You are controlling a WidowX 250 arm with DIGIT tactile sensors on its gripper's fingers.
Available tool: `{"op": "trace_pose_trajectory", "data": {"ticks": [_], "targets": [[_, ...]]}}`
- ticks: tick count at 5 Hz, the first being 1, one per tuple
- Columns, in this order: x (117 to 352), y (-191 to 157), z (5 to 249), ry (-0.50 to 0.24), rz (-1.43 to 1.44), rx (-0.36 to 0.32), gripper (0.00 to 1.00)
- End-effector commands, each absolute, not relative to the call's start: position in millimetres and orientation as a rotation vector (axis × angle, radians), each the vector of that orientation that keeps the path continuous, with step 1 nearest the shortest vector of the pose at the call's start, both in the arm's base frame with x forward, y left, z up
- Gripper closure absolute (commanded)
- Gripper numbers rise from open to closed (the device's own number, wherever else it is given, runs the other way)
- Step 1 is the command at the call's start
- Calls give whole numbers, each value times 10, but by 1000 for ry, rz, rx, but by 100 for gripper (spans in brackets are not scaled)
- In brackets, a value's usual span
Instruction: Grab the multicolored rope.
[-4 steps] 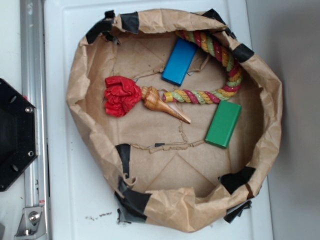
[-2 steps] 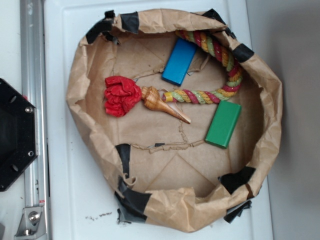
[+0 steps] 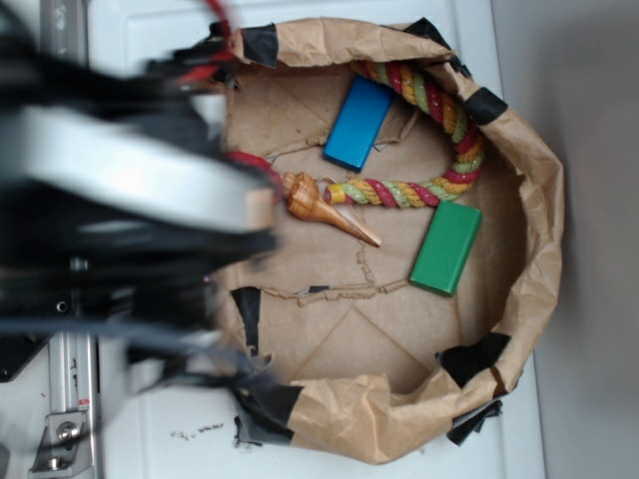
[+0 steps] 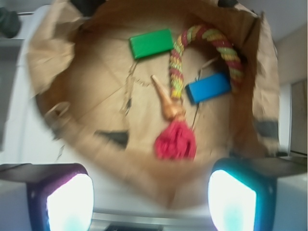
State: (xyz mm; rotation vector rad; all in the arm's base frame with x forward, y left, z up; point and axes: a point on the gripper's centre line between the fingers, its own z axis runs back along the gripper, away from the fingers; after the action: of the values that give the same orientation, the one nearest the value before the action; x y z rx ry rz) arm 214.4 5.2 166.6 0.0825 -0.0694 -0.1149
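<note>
In the wrist view the gripper fills the bottom edge, its two lit pads set far apart at lower left and lower right: the jaws are spread and hold nothing. They hang over the near wall of the paper bag, so the first risk is that a straight descent lands a finger on the crumpled rim and crushes or drags the whole bag, shifting everything in it.

Just beyond the rim, at lower centre of the wrist view, lies the red frayed tuft, with the tan seashell touching it and pointing up the frame. A grasp made too early would close on the tuft or shell, not on the twisted strands.

Farther in, the multicolored rope runs up from the shell and arcs across the upper right of the frame, pressed close to the far wall. In the exterior view the same rope curves along the upper right of the bag. The blue block sits inside the arc, touching or almost touching the rope, and the green block lies just beside the straight stretch. Jaws lowered there may straddle a block too, or jam a finger against the paper wall. The glossy strands look slippery, so a shallow pinch could slide off. Both views are motion-blurred, so aiming now seems unreliable.
</note>
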Motion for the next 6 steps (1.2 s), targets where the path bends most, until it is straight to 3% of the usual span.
{"op": "trace_pose_trajectory", "data": {"ticks": [1,2,4,5,6], "targets": [[2694,299,1056,-51,-137,85,0],[2813,404,694,14,-57,46,0],[3144,366,330,45,-112,67,0],[3116,332,13,124,-115,63,0],[2954,478,-152,172,-70,35,100]]}}
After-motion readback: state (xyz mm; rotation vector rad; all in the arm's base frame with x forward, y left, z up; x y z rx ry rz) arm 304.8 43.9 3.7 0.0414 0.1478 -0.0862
